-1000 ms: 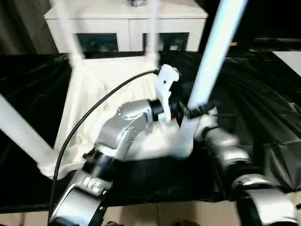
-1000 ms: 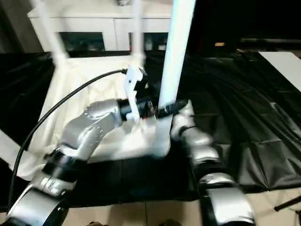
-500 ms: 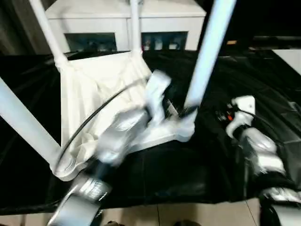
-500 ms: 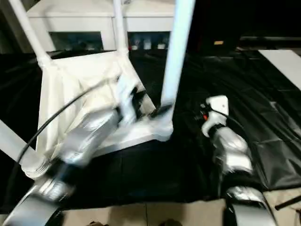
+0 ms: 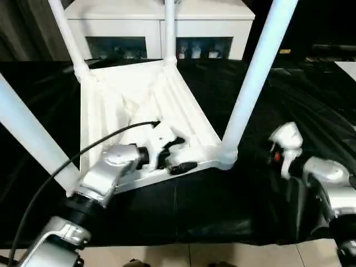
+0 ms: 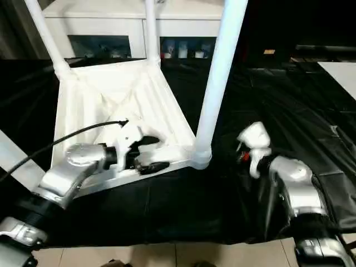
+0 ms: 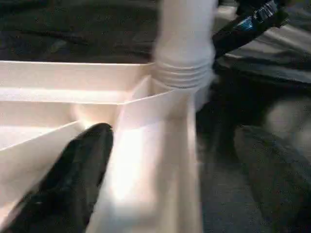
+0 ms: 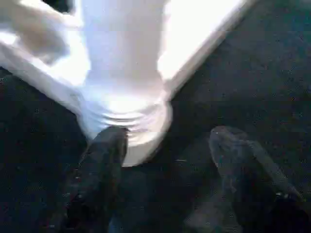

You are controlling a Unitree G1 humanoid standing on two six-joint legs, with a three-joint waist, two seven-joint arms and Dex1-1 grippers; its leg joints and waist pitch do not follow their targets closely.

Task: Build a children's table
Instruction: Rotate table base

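From my station the light was uneven: the white tabletop point(image 5: 139, 105) shone bright, nearly washed out along its ribs, while the black cloth point(image 5: 311, 100) around it stayed very dark and gave only faint grey sheen on its folds. The near leg point(image 5: 253, 72) had a cool bluish tint. The cabinet point(image 5: 161, 22) behind was bright too, and its glass doors were dim. In the left wrist view the tabletop glared strongly and the black finger point(image 7: 73, 179) was soft, out of focus. In the right wrist view everything was blurred, and the leg's base point(image 8: 124, 121) glowed with smeared edges.
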